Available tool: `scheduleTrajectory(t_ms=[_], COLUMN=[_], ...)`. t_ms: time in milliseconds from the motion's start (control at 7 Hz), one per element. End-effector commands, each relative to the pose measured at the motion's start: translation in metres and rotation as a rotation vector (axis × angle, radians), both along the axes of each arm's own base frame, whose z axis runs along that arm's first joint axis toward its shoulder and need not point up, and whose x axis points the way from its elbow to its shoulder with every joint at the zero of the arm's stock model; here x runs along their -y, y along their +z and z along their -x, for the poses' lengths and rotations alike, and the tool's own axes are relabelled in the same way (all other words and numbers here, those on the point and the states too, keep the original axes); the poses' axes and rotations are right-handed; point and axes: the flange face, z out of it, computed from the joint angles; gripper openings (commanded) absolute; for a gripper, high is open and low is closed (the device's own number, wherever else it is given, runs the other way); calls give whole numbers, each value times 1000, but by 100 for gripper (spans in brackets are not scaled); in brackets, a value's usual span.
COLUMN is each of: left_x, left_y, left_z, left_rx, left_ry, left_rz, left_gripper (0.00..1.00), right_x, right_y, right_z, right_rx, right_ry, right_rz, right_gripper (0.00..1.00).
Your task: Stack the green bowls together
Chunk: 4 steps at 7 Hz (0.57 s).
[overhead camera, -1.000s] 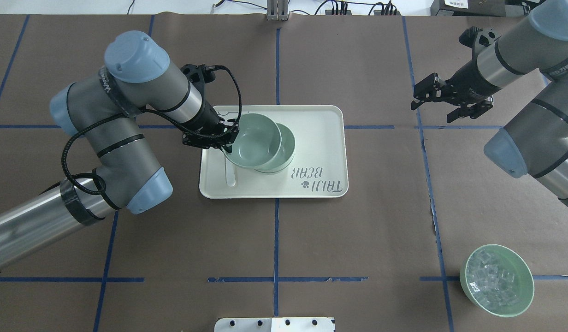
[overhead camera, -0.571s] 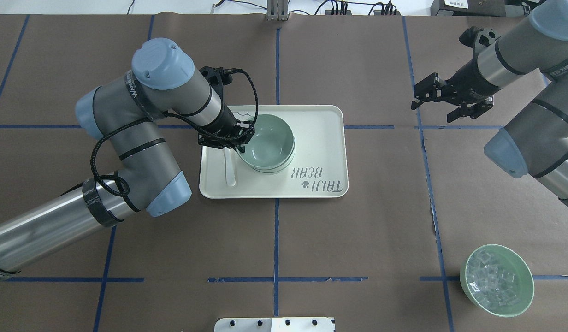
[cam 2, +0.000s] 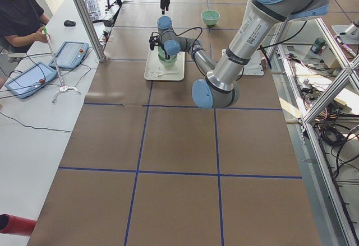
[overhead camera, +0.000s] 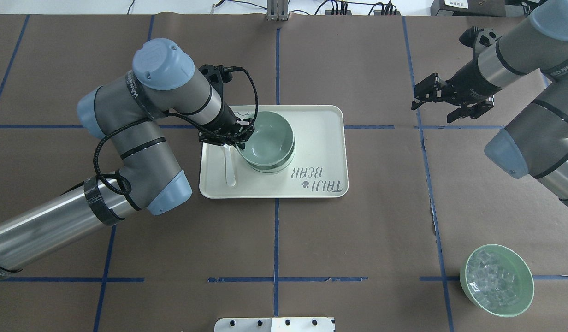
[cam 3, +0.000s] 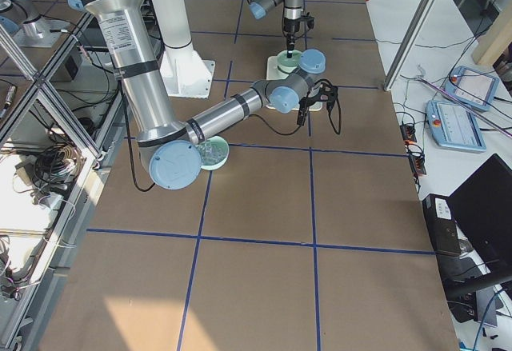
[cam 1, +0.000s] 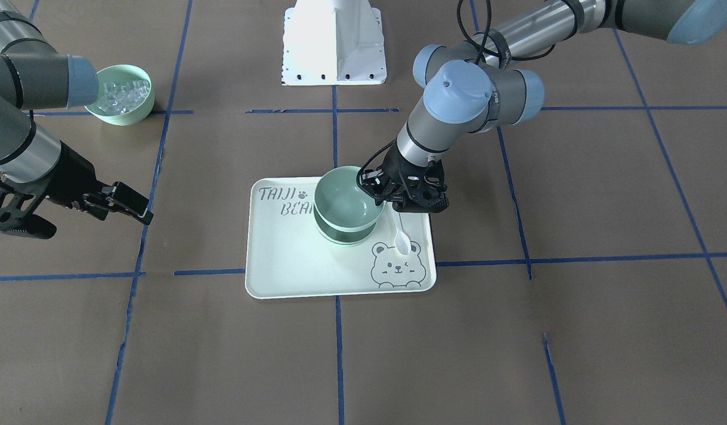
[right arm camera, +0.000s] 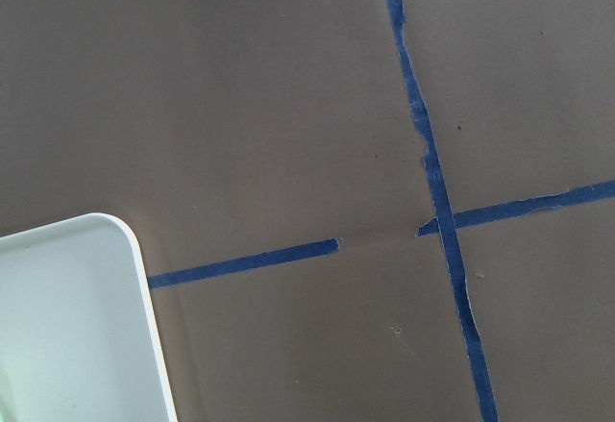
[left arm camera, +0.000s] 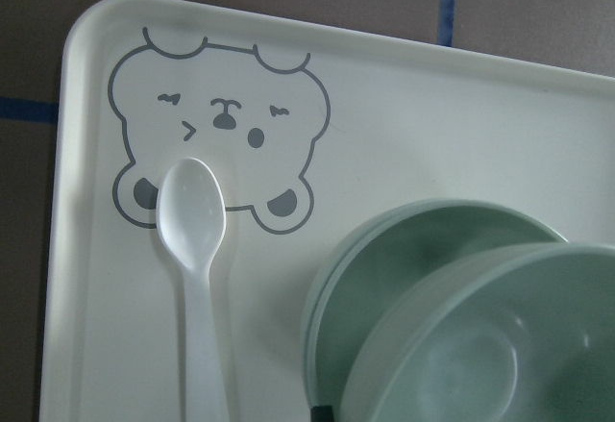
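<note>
My left gripper [overhead camera: 238, 138] is shut on the near-left rim of a pale green bowl [overhead camera: 268, 136] and holds it just over the green bowl stack [overhead camera: 275, 166] on the bear-print tray [overhead camera: 321, 124]. The front view shows the held bowl [cam 1: 343, 200] just over a lower bowl [cam 1: 340, 235], with the left gripper [cam 1: 384, 198] at its rim. The left wrist view shows the held bowl [left arm camera: 500, 345] overlapping the lower bowl's rim [left arm camera: 384, 259]. I cannot tell how many bowls lie beneath. My right gripper [overhead camera: 431, 113] is open and empty, far right of the tray.
A white plastic spoon [overhead camera: 229, 168] lies on the tray just left of the stack, also in the left wrist view [left arm camera: 197, 249]. A like green bowl with clear cubes [overhead camera: 496, 281] stands at the near right. A white base plate [overhead camera: 275, 324] is at the near edge.
My left gripper has carried the held bowl to the right, from partly over the stack to right over it, and lowered it slightly. The right arm has not moved.
</note>
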Motion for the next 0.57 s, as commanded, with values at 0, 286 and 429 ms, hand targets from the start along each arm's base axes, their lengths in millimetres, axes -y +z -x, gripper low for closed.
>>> scheduleTrajectory(t_ms=[0, 286, 429], left_x=[4, 4, 4], left_y=[9, 9, 9], left_z=[-6, -8, -8], left_rx=[-7, -11, -11], left_ry=[0, 1, 2], left_rz=[-8, -11, -12], left_gripper=[0, 0, 0], right_x=[-1, -1, -1], right_y=[-1, -1, -1], right_z=[0, 0, 0], right_rx=[1, 1, 1], right_ry=[0, 0, 0], right_rz=[-1, -2, -2], right_gripper=[100, 100, 100])
